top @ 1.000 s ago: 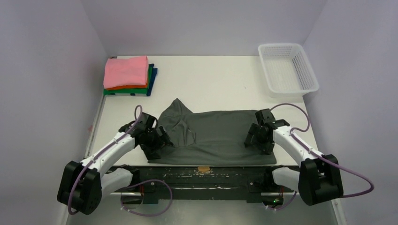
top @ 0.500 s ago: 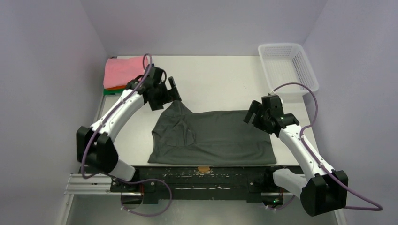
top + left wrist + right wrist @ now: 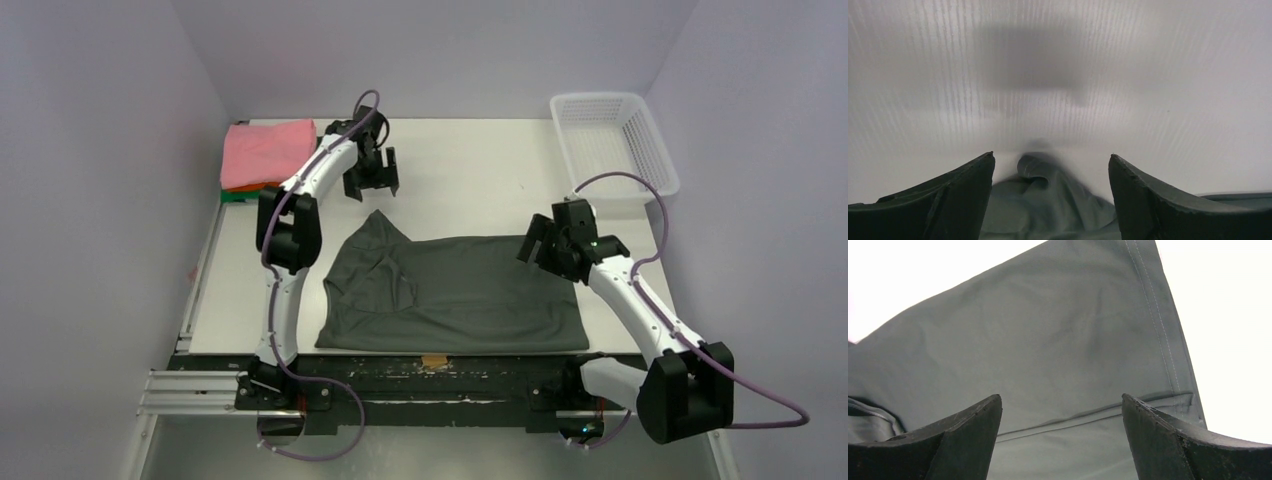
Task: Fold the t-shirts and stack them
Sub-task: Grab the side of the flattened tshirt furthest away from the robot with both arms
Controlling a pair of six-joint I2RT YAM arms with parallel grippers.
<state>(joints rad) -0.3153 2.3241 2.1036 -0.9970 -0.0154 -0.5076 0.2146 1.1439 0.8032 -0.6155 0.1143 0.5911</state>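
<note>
Close to the near edge of the surface point(image 3: 470, 165) lay the charcoal t-shirt point(image 3: 450, 290), flattened into a wide band with one peak poking out far left. Folding looked half done. Both pincers hung released, holding nothing: the left pincer point(image 3: 372, 187) beyond that peak, the right pincer point(image 3: 532, 248) over the right hem. Next, each would need to pinch an edge. Open room lay farther back, between the folded stack point(image 3: 268, 155) far left and the basket point(image 3: 612, 150) far right.

A charcoal-grey t-shirt point(image 3: 450, 290) lies partly folded near the surface's point(image 3: 470, 170) front edge; folded shirts point(image 3: 265, 158), pink on top, sit stacked far-left.
</note>
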